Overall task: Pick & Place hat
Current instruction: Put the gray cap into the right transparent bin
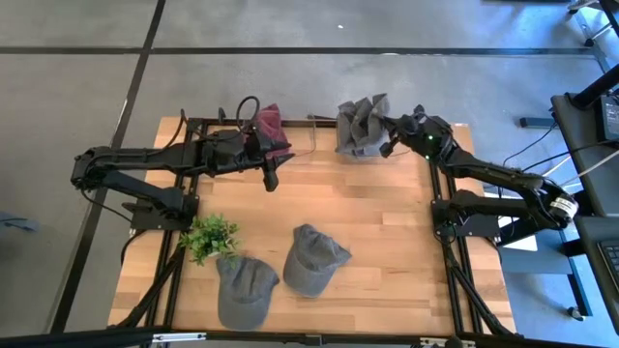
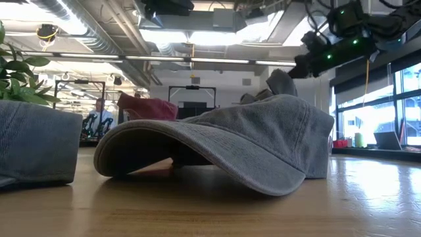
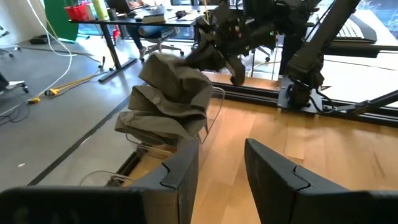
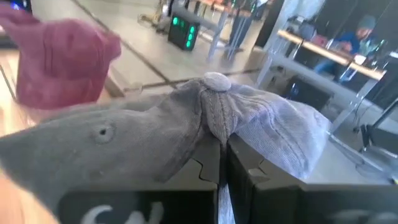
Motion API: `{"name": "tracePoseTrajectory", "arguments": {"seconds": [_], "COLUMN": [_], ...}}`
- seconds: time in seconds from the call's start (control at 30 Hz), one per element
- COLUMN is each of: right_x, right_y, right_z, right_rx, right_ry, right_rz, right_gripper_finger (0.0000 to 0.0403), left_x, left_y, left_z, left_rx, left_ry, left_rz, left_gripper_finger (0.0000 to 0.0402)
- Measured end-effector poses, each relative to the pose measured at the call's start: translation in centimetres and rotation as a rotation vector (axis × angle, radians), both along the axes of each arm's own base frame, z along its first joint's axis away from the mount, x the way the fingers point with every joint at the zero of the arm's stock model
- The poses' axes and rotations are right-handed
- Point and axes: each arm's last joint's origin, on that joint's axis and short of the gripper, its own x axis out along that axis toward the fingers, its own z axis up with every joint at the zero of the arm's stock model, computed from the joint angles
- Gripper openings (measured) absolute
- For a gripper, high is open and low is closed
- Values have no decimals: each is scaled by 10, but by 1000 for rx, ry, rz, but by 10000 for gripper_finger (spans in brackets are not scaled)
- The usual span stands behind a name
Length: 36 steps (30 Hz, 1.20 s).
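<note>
My right gripper (image 1: pixel 387 135) is at the table's far edge, shut on a crumpled grey hat (image 1: pixel 360 126), which also shows in the left wrist view (image 3: pixel 171 102). A maroon hat (image 1: pixel 269 124) sits at the far edge beside my left arm, and shows in the right wrist view too (image 4: pixel 62 62). My left gripper (image 3: pixel 221 168) is open and holds nothing. It hovers near the maroon hat (image 1: pixel 274 166) and points toward the table's right. Two more grey hats (image 1: pixel 314 259) (image 1: pixel 242 288) lie brim-down on the near part of the table. My right gripper pinches the grey hat between its two shut fingers at the top of the crown, just below the button (image 4: pixel 214 84). The fingers come roughly level from the table's right. The cloth is bunched and hangs over a clear rack (image 3: pixel 214 109); I cannot tell whether it rests on it.
A small green plant (image 1: pixel 208 235) stands near the table's left edge, next to the nearer grey hat. A thin rail (image 1: pixel 314 118) runs along the far edge between the two hats. Bare wood lies in the table's middle and right (image 1: pixel 387 213). A person sits far behind (image 2: pixel 99 112).
</note>
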Motion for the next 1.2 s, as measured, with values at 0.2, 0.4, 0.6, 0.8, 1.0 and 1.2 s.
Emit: {"name": "tracePoseTrajectory", "arguments": {"seconds": [0.2, 0.4, 0.6, 0.8, 1.0, 1.2], "right_x": [8, 13, 13, 16, 25, 40], "right_y": [-8, -11, -12, -13, -16, -11], "right_z": [-18, -27, -29, -19, 9, 43], "right_rx": [77, 104, 105, 105, 68, 9], "right_ry": [52, 81, 89, 42, -38, -114], "right_rz": [-6, -8, -7, -11, 6, 67], "right_gripper_finger": [19, 36, 65, 144, 199, 215], "left_x": [0, 0, 0, 0, -1, -4], "left_y": [1, 1, 1, 1, 0, -3], "left_z": [0, 0, 0, 0, -2, -12], "left_rx": [7, 6, 6, 6, -10, -87], "left_ry": [1, 1, 1, 1, 16, 111], "left_rz": [20, 20, 19, 19, 11, -41], "left_gripper_finger": [125, 125, 125, 125, 125, 125]}}
